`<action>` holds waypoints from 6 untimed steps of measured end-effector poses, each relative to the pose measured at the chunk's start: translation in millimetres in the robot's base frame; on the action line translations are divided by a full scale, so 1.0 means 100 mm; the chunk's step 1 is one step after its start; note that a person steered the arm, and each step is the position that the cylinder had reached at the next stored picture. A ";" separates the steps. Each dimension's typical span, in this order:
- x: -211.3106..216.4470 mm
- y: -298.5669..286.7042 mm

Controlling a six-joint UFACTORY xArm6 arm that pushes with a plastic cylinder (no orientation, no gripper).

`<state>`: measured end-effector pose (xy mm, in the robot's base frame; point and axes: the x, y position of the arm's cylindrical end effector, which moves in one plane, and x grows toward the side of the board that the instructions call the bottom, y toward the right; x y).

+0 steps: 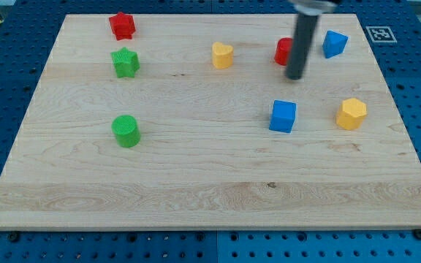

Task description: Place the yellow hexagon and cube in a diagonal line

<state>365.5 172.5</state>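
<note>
My tip (294, 76) has no hand to grab. It stands behind the blue cube (283, 116), left of the yellow hexagon (351, 114). A crooked push might spin the cube away.

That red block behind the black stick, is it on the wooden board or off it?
On the board. The red block sits on the wooden board near the view's top, partly hidden by my rod; my tip ends just below it.
</note>
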 end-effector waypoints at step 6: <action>1.49 0.73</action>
<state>514.7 245.4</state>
